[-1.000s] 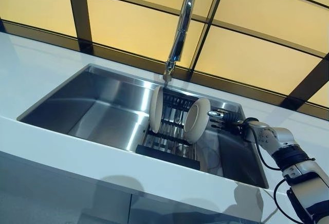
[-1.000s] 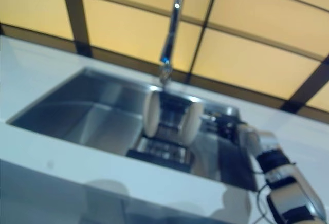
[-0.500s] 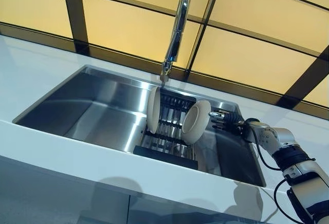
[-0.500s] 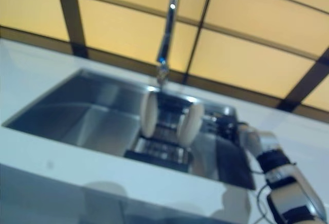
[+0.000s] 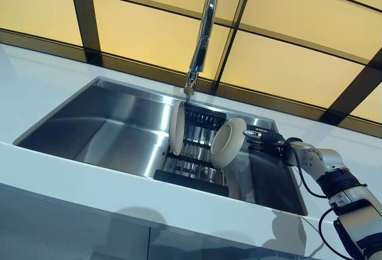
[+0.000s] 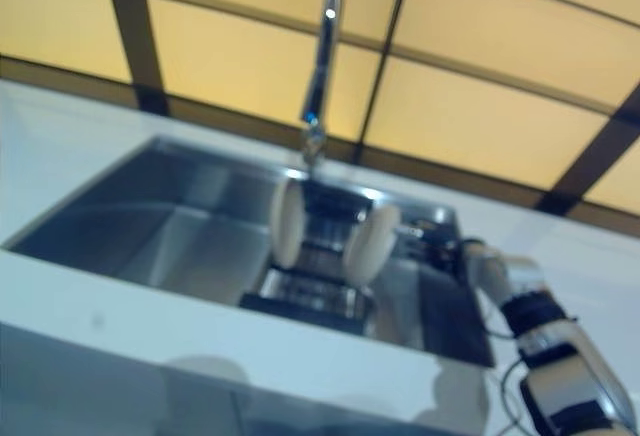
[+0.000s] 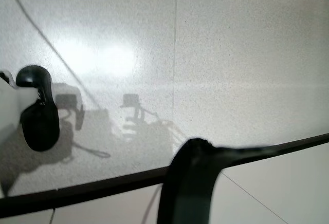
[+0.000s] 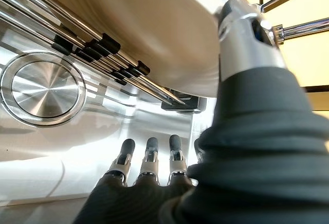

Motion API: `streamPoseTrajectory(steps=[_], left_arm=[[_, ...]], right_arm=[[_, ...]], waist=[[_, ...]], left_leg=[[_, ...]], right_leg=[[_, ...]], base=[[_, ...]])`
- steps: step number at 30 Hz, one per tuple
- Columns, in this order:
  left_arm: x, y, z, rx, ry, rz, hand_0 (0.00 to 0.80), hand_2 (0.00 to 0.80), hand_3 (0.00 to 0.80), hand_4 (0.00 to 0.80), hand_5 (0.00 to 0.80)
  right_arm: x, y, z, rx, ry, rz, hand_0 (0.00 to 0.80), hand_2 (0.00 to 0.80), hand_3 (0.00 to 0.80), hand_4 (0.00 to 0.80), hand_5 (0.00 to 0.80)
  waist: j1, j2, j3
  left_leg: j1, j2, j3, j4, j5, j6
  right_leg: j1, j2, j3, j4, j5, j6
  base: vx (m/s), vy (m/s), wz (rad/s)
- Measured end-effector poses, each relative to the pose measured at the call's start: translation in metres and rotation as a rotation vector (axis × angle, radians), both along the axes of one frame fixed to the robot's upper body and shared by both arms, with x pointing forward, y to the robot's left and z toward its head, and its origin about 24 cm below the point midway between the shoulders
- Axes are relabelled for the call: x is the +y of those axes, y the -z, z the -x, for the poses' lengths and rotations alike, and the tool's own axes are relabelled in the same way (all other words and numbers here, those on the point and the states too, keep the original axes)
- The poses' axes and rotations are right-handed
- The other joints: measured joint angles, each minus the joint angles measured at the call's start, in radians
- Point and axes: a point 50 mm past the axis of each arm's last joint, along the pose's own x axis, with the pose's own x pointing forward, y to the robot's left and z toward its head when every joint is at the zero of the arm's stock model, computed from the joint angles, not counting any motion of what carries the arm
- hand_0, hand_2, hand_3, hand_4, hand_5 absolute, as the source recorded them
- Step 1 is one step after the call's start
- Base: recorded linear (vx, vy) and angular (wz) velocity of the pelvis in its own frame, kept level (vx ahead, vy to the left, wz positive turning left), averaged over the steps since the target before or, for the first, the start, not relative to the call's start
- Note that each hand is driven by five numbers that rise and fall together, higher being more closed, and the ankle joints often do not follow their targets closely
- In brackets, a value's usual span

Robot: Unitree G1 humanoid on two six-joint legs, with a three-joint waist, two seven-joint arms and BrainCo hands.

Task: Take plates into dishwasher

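Observation:
Two cream plates stand on edge in a black wire rack (image 5: 194, 160) inside the steel sink (image 5: 113, 123). The left plate (image 5: 177, 127) is upright. The right plate (image 5: 227, 142) leans over toward my right hand (image 5: 268, 143), which reaches in from the sink's right side. In the right wrist view the thumb (image 8: 247, 44) lies against this plate's rim (image 8: 154, 29), while the fingers (image 8: 149, 158) stretch straight out below the plate, apart from it. My left hand (image 7: 37, 116) shows only as dark tips at the edge of the left wrist view, over a pale floor.
A tall chrome faucet (image 5: 202, 33) rises behind the rack. The white counter (image 5: 89, 182) runs round the sink, with yellow panels in dark frames behind it. The round drain (image 8: 43, 88) lies in the sink floor under the rack's rods (image 8: 82, 44).
The right plate has tipped further over toward my right hand, and the hand has edged slightly to the right. The whole picture has shifted a little with the camera.

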Motion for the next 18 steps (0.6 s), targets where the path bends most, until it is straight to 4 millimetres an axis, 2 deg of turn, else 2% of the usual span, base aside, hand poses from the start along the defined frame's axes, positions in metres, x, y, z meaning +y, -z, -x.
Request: streamPoseTrajectory(steps=[7, 18], left_arm=[[-0.0005, 0.0005, 0.001, 0.001, 0.0, 0.001, 0.0, 0.0, 0.0, 0.0, 0.0], [-0.0005, 0.0006, 0.0016, 0.002, 0.001, 0.001, 0.0, 0.0, 0.0, 0.0, 0.0]], right_arm=[[0.0006, -0.0001, 0.0001, -0.001, -0.013, -0.005, 0.0, 0.0, 0.0, 0.0, 0.0], [-0.0069, -0.0032, 0.0014, -0.004, 0.013, 0.011, 0.0, 0.0, 0.0, 0.0, 0.0]], waist=[[-0.015, 0.019, -0.01], [-0.019, 0.02, -0.011]], left_leg=[[0.003, 0.001, 0.005, 0.0, 0.0, 0.0], [0.007, 0.002, 0.007, 0.0, 0.0, 0.0]], right_leg=[[0.001, 0.001, 0.006, 0.0, 0.001, -0.001], [0.003, 0.002, 0.008, 0.0, 0.001, -0.002]], base=[[0.0, 0.003, -0.02], [0.0, 0.0, 0.0]])
